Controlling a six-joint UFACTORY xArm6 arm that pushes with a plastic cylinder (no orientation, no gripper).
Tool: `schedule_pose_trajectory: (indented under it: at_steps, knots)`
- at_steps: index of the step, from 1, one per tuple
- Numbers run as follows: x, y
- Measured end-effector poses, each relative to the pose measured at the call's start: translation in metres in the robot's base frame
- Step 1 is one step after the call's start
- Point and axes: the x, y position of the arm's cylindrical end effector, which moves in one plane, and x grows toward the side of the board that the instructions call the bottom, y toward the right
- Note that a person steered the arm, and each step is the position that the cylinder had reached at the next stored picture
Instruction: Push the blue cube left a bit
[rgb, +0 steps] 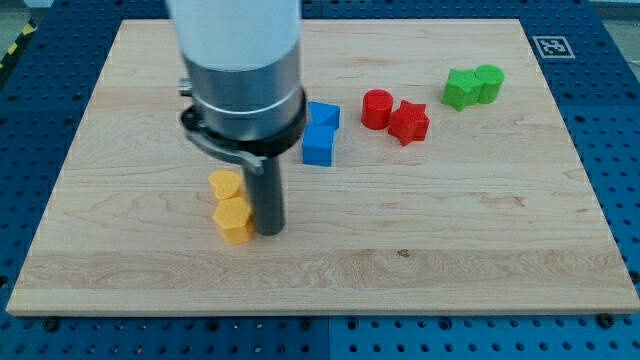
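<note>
The blue cube (318, 146) sits on the wooden board (460, 220) just above the view's middle, touching a second blue block (324, 115) above it. My tip (268, 231) rests on the board below and to the left of the blue cube, well apart from it. The tip is right beside the lower of two yellow blocks (234, 221), on its right side. The other yellow block (226, 185) sits just above that one.
A red cylinder (377, 108) and a red star-shaped block (409, 122) lie right of the blue blocks. Two green blocks (473, 87) sit at the top right. The arm's grey body (240, 70) hides part of the board's upper left.
</note>
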Motion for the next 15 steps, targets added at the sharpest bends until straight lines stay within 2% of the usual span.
schedule_pose_trajectory:
  at_steps: [2,3,4,5,7,8,11,13,14,15]
  knots:
    - [0.0,0.003]
    - [-0.01,0.079]
    - [-0.014,0.124]
    - [-0.015,0.132]
    - [-0.077,0.132]
    - [-0.094,0.132]
    - [-0.104,0.119]
    - [-0.094,0.069]
    - [-0.096,0.069]
    - [-0.113,0.062]
